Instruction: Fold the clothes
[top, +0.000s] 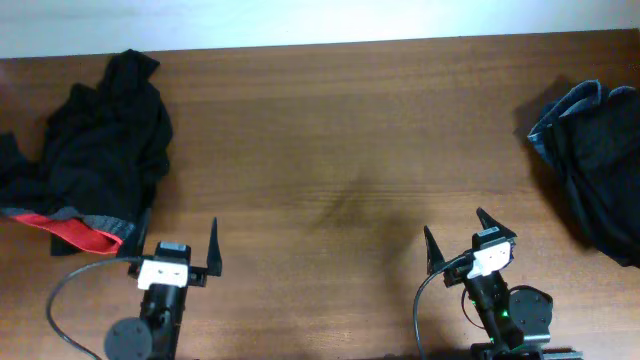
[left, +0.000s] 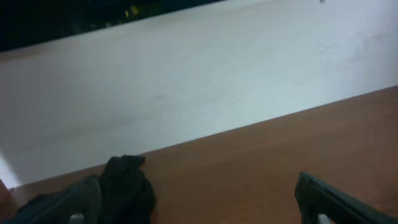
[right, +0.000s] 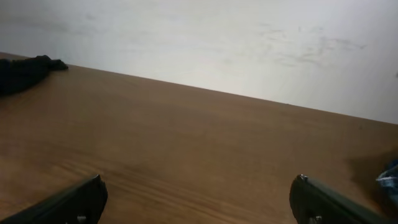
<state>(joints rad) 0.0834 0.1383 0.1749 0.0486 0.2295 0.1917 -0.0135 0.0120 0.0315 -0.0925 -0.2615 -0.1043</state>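
Nothing's folded yet, far as I can tell. The black heap with the red-and-grey edge (top: 95, 150) sits crumpled far left. The left gripper (top: 175, 250) is wide open and empty, and so is the right gripper (top: 456, 228). The denim-edged pile (top: 595, 150) is bunched up far right.

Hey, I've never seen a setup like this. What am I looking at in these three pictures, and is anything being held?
Two robot arms sit at a wooden table. One picture looks down from above. The other two come from a camera on each wrist, with dark fingers in the bottom corners. The left end effector and right end effector are both open and hold nothing. A black heap of clothes with a red edge lies at the left, and a dark heap with blue denim lies at the right.
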